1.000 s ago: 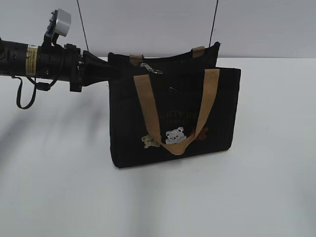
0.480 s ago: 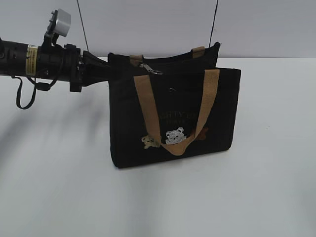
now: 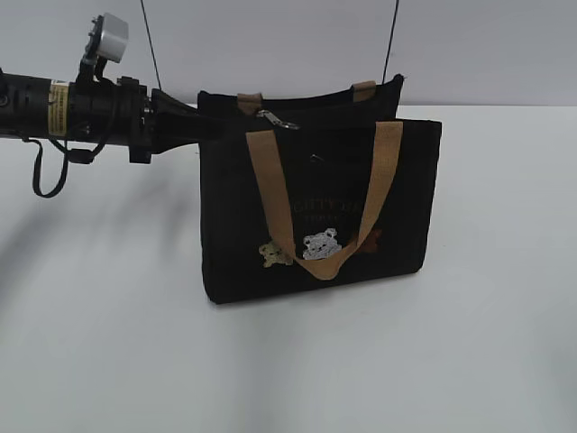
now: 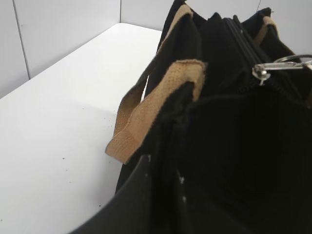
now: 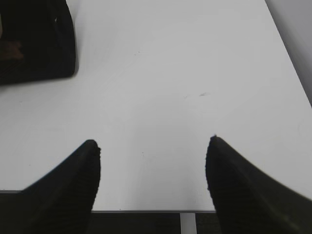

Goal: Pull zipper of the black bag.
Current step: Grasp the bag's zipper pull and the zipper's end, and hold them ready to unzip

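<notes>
The black bag (image 3: 315, 207) stands upright on the white table with tan handles and bear patches on its front. Its silver zipper pull (image 3: 275, 119) lies on top near the left end, and shows in the left wrist view (image 4: 280, 66) at the upper right. My left gripper (image 3: 194, 126) reaches in from the left and is shut on the bag's top left edge; in the left wrist view the jaws (image 4: 165, 185) pinch black fabric. My right gripper (image 5: 152, 161) is open and empty above the table's front edge, away from the bag (image 5: 36, 44). It is out of the exterior view.
The white table (image 3: 108, 343) spreads around the bag. A grey wall (image 3: 288, 45) stands behind it. Two thin dark cables (image 3: 151, 45) hang down at the back. The table's front edge (image 5: 146, 211) runs under the right gripper.
The left arm and the bag's top left corner have shifted slightly up and to the right. The zipper pull keeps its place on the bag.
</notes>
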Motion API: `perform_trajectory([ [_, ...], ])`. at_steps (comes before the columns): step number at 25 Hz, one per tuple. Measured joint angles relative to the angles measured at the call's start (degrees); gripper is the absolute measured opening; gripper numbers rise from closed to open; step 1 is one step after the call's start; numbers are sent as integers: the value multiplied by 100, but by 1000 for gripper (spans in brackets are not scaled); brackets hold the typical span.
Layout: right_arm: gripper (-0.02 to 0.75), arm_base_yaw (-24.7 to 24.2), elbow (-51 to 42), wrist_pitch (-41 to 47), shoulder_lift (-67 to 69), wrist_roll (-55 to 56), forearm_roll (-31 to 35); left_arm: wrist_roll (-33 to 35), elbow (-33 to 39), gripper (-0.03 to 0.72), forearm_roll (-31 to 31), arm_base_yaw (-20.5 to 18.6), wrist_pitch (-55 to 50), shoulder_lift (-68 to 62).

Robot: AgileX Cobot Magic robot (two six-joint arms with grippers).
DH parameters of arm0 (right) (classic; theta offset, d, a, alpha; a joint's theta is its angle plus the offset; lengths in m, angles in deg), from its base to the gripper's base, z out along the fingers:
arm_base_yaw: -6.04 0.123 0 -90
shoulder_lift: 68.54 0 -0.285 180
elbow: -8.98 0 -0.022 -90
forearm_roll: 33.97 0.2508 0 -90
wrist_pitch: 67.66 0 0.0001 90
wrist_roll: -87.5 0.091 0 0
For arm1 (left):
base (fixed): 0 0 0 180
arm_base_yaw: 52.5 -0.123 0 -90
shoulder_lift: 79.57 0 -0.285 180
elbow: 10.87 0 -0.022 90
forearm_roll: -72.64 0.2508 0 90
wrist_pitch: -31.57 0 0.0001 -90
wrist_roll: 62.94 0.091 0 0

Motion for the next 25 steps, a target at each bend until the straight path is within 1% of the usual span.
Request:
perform_trajectory([
  [4, 515, 0, 50, -36, 6, 0, 0, 0, 0, 36, -71, 0, 0, 0],
  [6, 515, 0, 203, -46, 257, -23, 11, 0, 0, 36, -104, 0, 0, 0],
  [11, 515, 0, 835, -120, 1644, -570, 17, 0, 0, 36, -128, 0, 0, 0],
  [16, 515, 0, 1491, -301, 3032, -1453, 56, 0, 0, 36, -135, 0, 13, 0],
  [18, 515, 0, 1707, -400, 3489, -1871, 216, 0, 0, 36, -135, 0, 24, 0],
  [21, 515, 0, 1942, -523, 4139, -2394, 656, 0, 0, 36, -135, 0, 35, 0],
  [23, 515, 67, 2078, -641, 4511, -2698, 959, 0, 0, 36, -137, 0, 42, 0],
  [25, 515, 246, 2257, -738, 5039, -2955, 1163, 0, 0, 36, -141, 0, 42, 0],
])
